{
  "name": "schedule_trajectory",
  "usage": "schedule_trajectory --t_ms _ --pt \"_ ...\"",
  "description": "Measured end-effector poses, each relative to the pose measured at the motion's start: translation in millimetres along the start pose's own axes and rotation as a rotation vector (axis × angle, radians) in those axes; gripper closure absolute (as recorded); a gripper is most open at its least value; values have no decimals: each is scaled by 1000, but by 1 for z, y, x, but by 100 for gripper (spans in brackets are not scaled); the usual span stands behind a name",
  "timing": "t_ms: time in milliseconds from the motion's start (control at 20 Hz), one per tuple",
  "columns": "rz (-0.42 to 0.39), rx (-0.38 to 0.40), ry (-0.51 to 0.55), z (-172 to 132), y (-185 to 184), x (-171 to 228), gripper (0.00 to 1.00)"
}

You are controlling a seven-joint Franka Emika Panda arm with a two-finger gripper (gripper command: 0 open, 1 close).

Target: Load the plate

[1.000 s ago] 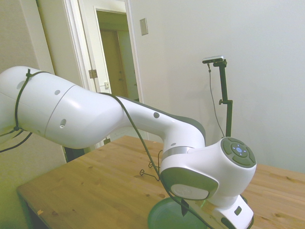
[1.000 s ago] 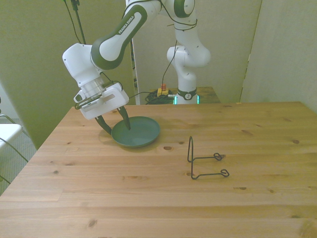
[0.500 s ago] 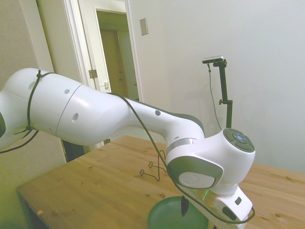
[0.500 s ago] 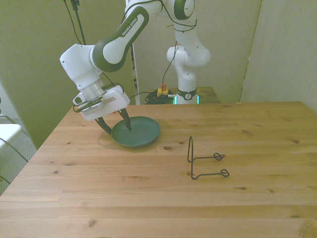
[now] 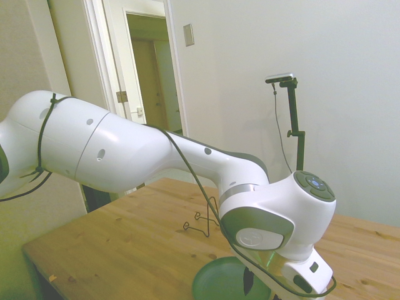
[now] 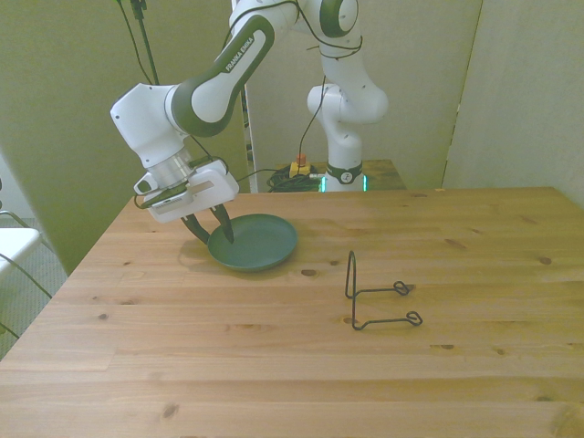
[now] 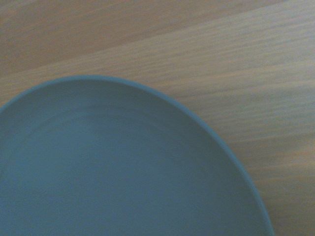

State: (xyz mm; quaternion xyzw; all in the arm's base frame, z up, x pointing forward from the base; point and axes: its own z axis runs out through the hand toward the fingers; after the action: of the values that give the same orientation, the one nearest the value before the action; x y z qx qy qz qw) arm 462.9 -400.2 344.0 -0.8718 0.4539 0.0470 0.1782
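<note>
The dark teal-green plate lies flat on the wooden table, toward the front view's left and near the far edge. My gripper points down over the plate's left rim, with one finger outside the rim and one inside over the dish. The fingers stand apart, so the gripper is open. In the side view the plate shows at the bottom edge under the wrist, with one dark finger over it. The wrist view is filled by the plate and its curved rim against wood.
A thin black wire stand sits on the table to the front view's right of the plate, about a plate's width away. It also shows behind the arm in the side view as the wire stand.
The fingers have drawn closer together around the plate's rim. The plate has shifted slightly toward the front view's right. The wrist has tilted a little.
</note>
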Motion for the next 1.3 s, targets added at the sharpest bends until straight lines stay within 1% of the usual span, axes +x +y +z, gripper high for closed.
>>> schedule_trajectory --t_ms 1000,1300 --pt "-4 -32 2 3 3 -2 100" --pt "0 -82 14 0 -3 -20 100"
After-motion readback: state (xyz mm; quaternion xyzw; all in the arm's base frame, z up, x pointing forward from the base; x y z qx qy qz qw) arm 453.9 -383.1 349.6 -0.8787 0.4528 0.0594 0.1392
